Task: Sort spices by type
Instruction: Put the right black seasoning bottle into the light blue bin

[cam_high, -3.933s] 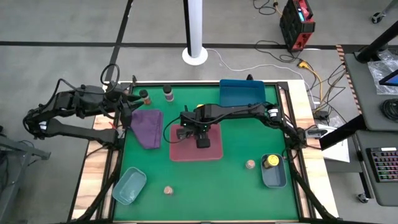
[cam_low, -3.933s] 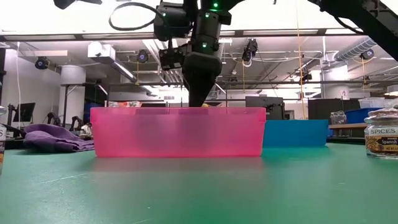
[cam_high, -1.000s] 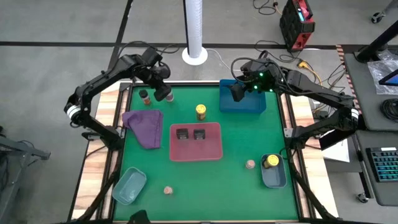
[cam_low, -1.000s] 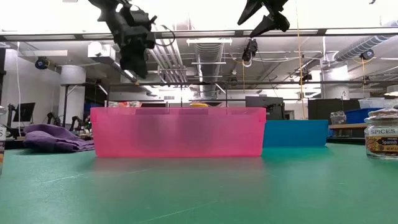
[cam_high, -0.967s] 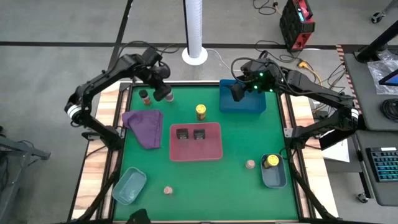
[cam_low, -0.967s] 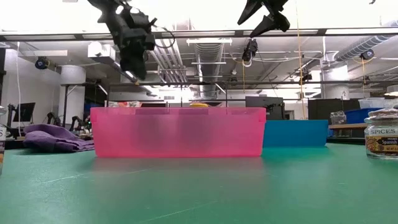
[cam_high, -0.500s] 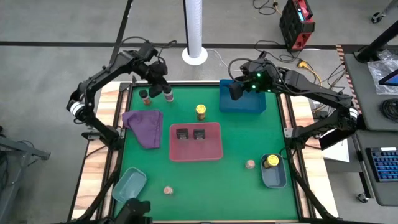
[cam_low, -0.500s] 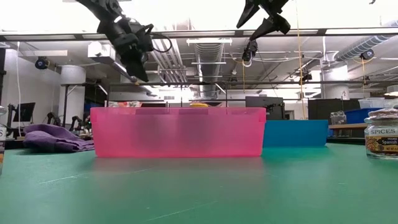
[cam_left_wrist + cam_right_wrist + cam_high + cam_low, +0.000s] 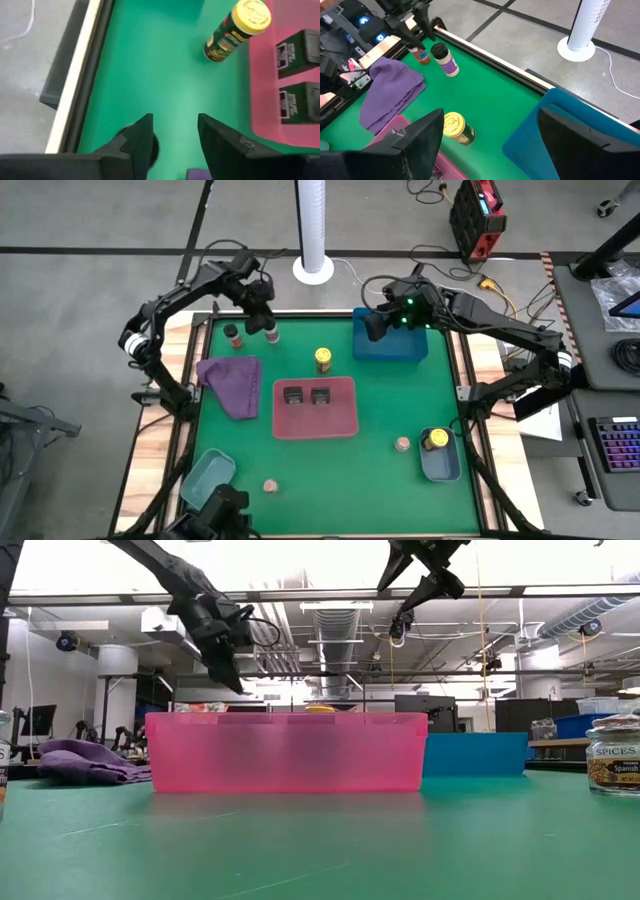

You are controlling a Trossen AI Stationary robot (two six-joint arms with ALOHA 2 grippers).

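Green worktop point(image 9: 380, 410): two black square tins point(image 9: 306, 395) sit in the red tray point(image 9: 345, 423) at centre. One yellow-capped jar point(image 9: 323, 359) stands at 12 o'clock of the tray. Left end effector point(image 9: 262, 308), open and empty, hangs above the dark shakers point(image 9: 252, 334) at 11 o'clock. Right end effector point(image 9: 372, 326), open and empty, hangs over the blue tray point(image 9: 400, 348).

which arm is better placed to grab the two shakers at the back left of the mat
Left. Its open end effector hangs right above the two shakers, one of which the left wrist view shows just below its fingers. The right end effector is over the blue tray, farther off.
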